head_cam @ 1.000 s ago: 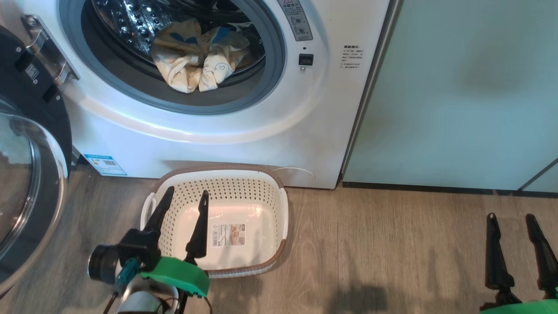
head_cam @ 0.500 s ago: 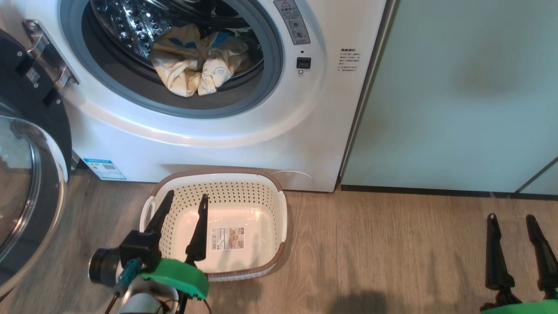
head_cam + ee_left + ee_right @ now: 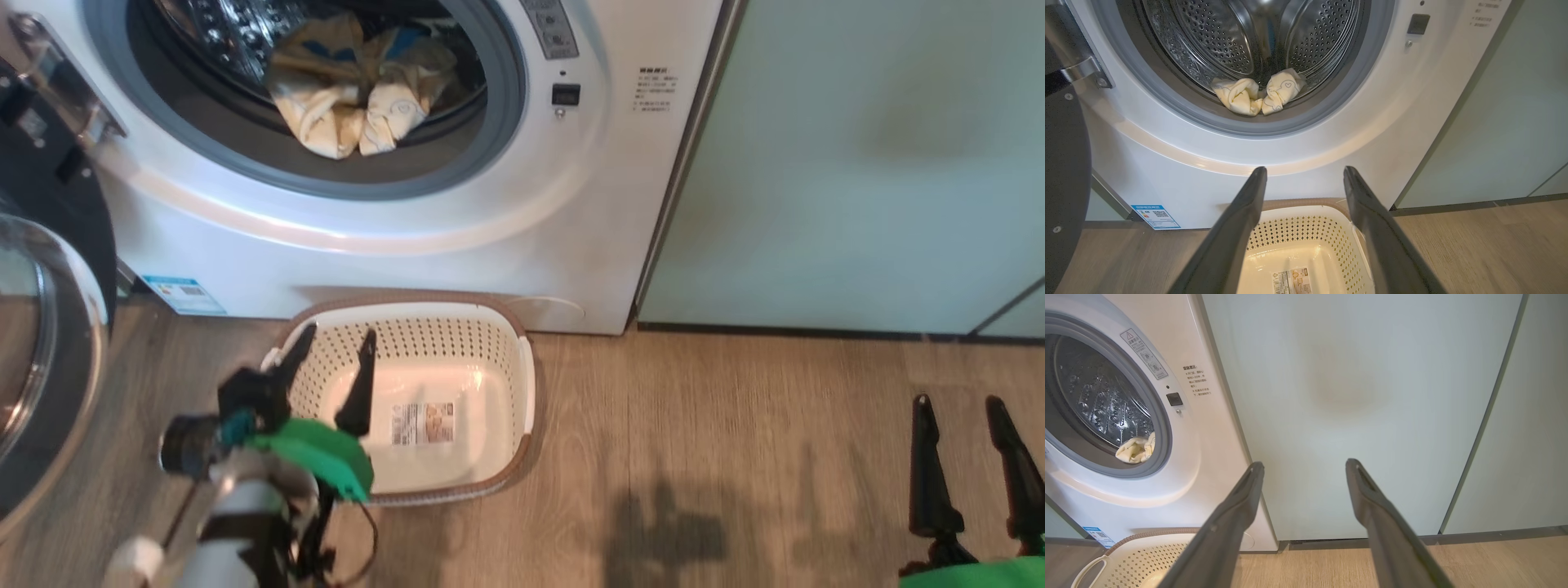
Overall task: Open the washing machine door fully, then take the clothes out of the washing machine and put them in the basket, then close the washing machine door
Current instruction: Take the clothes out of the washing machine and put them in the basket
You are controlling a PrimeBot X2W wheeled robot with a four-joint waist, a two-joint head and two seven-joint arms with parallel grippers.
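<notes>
Left hand (image 3: 339,333) hangs with its two dark fingers spread apart and nothing between them, above the left half of the basket (image 3: 441,343), fingertips pointing toward the washing machine (image 3: 457,253). Right hand (image 3: 958,402) is likewise spread and empty, over bare wooden floor (image 3: 694,425) in front of the pale green cabinet panel (image 3: 857,163), well apart from the basket. That cream-white perforated basket stands on the floor just beside the foot of the machine's white front, below the drum opening; the label sticker (image 3: 422,423) on its bottom is in plain sight. The washing machine door (image 3: 73,196) is swung out to the left of the opening, hung on a metal hinge (image 3: 61,82) at the opening's left edge, its glossy black rim and bulging glass on the inner side turned toward the head camera. The clothes (image 3: 343,106), a bundle of pale yellow garments with faint line prints and blue patches, lie inside the steel drum (image 3: 1229,41) at its lower front edge, resting against the grey rubber ring (image 3: 490,139); in the left wrist view two rolled cream ends show just behind that ring. A small blue label (image 3: 184,294) sits low on the machine's front, near its left bottom corner.
</notes>
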